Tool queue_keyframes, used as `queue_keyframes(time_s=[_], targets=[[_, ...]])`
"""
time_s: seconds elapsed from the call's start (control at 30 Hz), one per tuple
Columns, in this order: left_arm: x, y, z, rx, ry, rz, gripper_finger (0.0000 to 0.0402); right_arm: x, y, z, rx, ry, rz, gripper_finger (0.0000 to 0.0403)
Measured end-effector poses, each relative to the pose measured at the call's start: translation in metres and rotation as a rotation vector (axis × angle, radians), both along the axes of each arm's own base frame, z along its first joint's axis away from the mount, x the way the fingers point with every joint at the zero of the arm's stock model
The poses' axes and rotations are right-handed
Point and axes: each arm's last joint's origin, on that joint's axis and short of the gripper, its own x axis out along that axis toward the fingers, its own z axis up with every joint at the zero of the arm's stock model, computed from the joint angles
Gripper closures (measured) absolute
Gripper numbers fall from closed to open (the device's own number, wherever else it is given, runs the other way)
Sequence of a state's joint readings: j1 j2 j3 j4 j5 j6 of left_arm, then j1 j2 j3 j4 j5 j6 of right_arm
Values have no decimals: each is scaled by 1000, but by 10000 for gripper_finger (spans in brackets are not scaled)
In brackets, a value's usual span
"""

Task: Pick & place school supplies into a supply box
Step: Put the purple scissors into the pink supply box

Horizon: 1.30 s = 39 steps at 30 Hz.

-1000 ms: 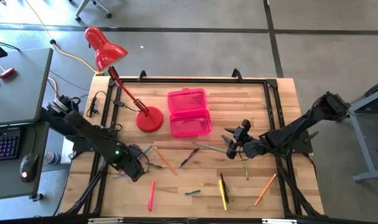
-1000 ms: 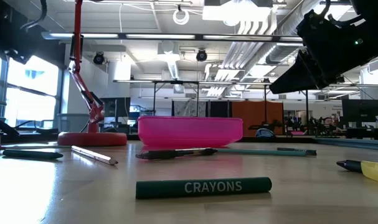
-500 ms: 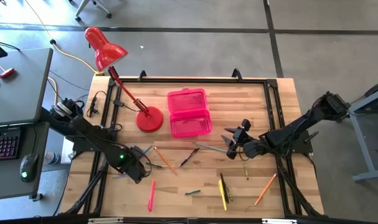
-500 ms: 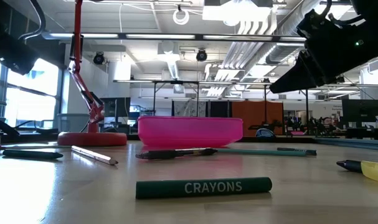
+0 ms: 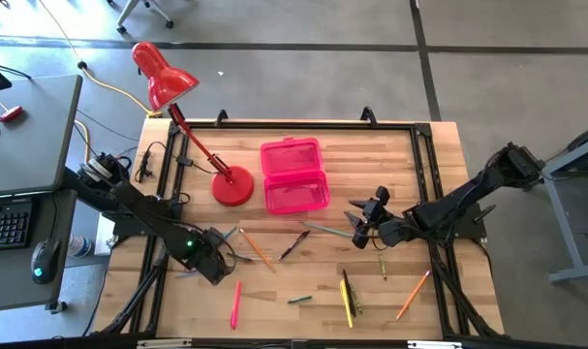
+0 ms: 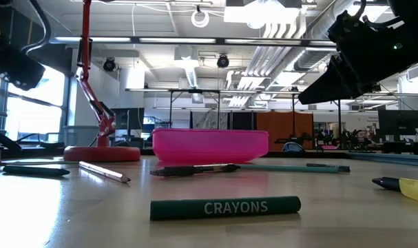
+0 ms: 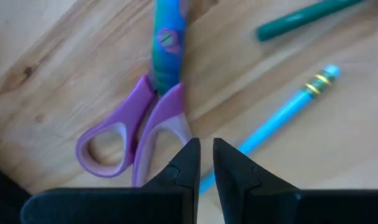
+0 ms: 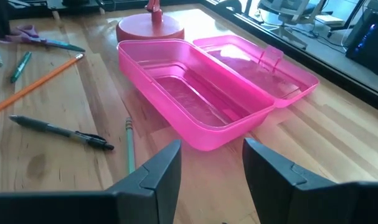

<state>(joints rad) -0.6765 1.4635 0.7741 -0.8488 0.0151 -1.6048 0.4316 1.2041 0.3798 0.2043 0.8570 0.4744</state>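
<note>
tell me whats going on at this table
Two robot arms are sorting school supplies into a pink supply box, which sits open and looks empty. The left gripper hovers over the purple-handled scissors, jaws nearly together and holding nothing. The right gripper waits with jaws open, facing the box. Pencils, pens and a green crayon lie scattered on the table.

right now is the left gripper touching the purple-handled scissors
Cannot tell. In the left wrist view the left gripper overlaps a handle of the purple-handled scissors, hiding any contact or gap.
</note>
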Motion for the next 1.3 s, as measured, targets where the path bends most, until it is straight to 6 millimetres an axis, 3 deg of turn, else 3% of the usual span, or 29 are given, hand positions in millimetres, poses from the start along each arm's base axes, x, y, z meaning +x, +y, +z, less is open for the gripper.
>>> queue_keyframes(time_s=[0.6, 1.03, 1.3], targets=[[-6, 4, -8, -6, 44, 66, 328, 0, 0, 0, -2, 1, 2, 253], [-3, 3, -5, 28, 6, -51, 328, 0, 0, 0, -6, -1, -5, 253], [2, 0, -1, 8, -38, -245, 328, 0, 0, 0, -13, 2, -2, 253]])
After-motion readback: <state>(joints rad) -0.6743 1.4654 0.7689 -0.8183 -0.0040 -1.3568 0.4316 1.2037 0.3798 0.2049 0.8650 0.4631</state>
